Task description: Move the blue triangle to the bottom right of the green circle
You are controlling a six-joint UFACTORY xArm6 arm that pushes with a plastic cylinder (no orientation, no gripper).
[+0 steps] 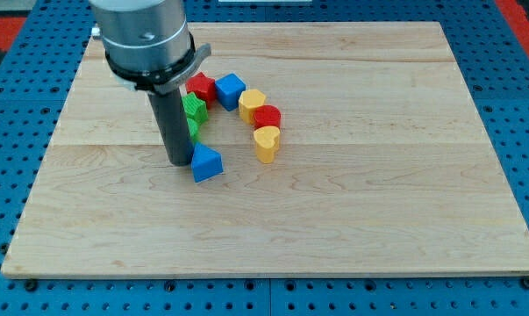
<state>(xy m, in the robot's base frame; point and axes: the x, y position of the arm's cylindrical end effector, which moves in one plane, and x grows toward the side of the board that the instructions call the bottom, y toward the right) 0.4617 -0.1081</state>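
The blue triangle [206,163] lies nearest the view's bottom, a matte wedge with sharp edges resting flat on the pale, fine-grained wooden tabletop [352,202], whose boards run across the view over a blue perforated base [518,105]. My tip [179,163] stands touching or just beside the triangle's side toward the view's left; the dark, smooth, straight rod rises from there into a grey cylindrical housing with a black collar at the view's top. There are no fingers on this rod, so nothing is clasped; the tip only rests against or next to the block. Right behind the rod, partly hidden by it, are green blocks [194,112], the upper one a star, so the lower one is the green circle. Above them sits a red block [202,87] touching a blue cube [230,90]. To the view's right an arc runs downward: a yellow block [252,104], a red rounded block [267,117] and a yellow heart [266,143], each touching the next. The triangle lies just below the green blocks, apart from the yellow heart.
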